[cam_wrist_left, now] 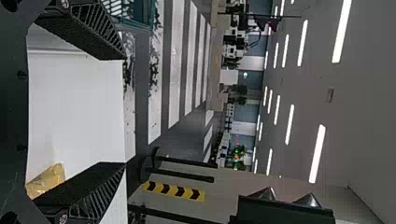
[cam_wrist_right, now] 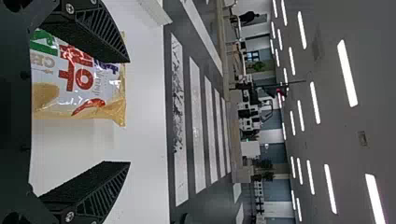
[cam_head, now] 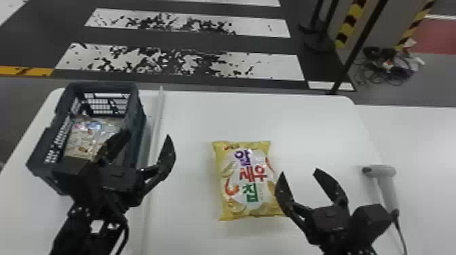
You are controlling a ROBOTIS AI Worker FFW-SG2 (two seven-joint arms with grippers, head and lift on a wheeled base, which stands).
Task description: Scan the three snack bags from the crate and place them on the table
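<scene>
My left gripper (cam_head: 144, 145) is open at the crate's right side, one finger over the crate (cam_head: 142, 118) and the other beyond its wall. A clear-and-brown snack bag (cam_head: 90, 135) lies inside the crate. On the table, a yellow snack bag (cam_head: 249, 179) lies flat, its printed front up. Just right of that bag, my right gripper (cam_head: 300, 173) stands open, holding nothing. The grey scanner (cam_head: 386, 186) rests farther right. In the left wrist view my gripper (cam_wrist_left: 126, 111) has a corner of the yellow bag (cam_wrist_left: 49, 179) beyond it; the right wrist view has my gripper (cam_wrist_right: 130, 112) near the yellow bag (cam_wrist_right: 79, 88).
A pale raised strip (cam_head: 154, 125) runs along the white table (cam_head: 305, 125) between the crate and the yellow bag. The scanner's cable (cam_head: 400, 234) trails toward the front edge. A thin black pole (cam_head: 356, 51) rises behind the table.
</scene>
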